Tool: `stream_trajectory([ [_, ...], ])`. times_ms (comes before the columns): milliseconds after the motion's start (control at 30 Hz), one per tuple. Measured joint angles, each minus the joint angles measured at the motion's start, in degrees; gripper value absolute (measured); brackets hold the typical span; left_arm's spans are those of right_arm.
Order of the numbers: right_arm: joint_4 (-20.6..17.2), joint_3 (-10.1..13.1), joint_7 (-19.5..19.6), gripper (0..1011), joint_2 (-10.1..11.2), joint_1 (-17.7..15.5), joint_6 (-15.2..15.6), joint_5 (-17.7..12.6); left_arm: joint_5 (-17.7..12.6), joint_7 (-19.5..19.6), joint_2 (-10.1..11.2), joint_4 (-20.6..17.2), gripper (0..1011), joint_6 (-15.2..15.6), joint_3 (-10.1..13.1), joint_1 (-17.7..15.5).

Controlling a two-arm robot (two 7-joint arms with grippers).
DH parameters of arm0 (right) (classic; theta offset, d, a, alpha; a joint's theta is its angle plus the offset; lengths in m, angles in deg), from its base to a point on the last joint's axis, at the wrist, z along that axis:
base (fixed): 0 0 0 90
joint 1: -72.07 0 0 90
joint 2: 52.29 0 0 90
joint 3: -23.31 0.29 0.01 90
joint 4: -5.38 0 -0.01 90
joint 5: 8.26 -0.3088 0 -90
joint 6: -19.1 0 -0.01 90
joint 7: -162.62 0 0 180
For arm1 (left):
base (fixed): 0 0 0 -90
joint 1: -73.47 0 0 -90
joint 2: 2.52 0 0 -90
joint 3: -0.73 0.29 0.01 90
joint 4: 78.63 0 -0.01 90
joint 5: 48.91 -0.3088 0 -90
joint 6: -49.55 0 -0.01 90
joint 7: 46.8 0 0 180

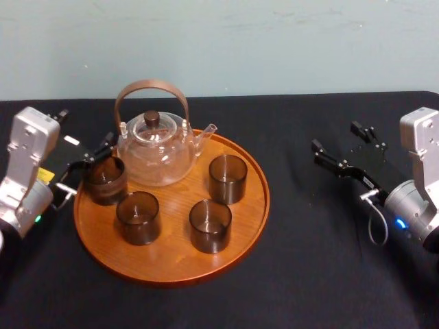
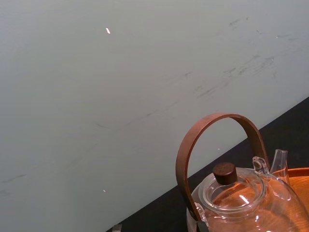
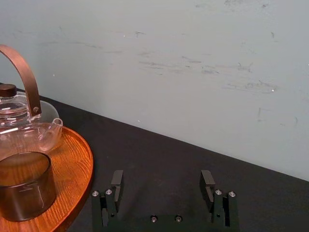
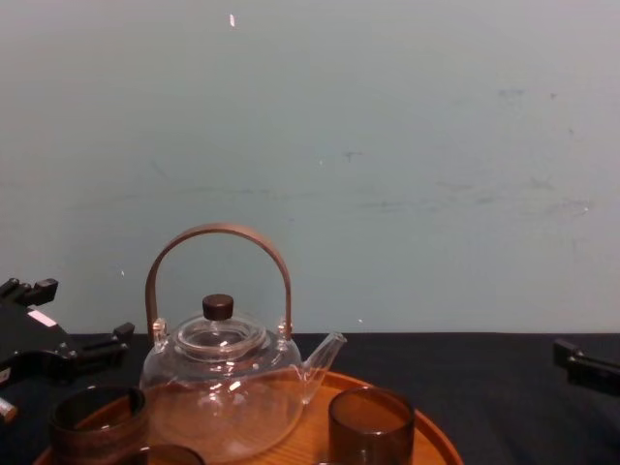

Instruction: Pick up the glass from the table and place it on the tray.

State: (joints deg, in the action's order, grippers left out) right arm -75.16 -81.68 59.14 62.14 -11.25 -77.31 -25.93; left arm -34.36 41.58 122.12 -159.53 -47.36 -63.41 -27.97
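Boxy silver-grey arm housings, black left claw and right claw, grey cable loop, small blue light.

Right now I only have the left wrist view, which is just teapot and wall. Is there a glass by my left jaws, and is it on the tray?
Observer: Yes. In the head view the leftmost glass stands upright on the tray, at its left edge, beside the teapot.
Operator: Where is the left gripper against it?
Observer: The left gripper sits at that glass's outer rim with its jaws apart. I cannot tell whether they touch it.
Operator: And the right arm?
Observer: The right gripper hangs open over the black table, well to the right of the tray.
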Motion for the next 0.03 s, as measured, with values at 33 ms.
stream_trajectory([
  [33, 0.0, 0.0, 0.0, 1002, 0.0, 0.0, 0.0, 0.0, 0.0, 0.0, 0.0, 0.0, 1001, 0.0, 0.0, 0.0],
])
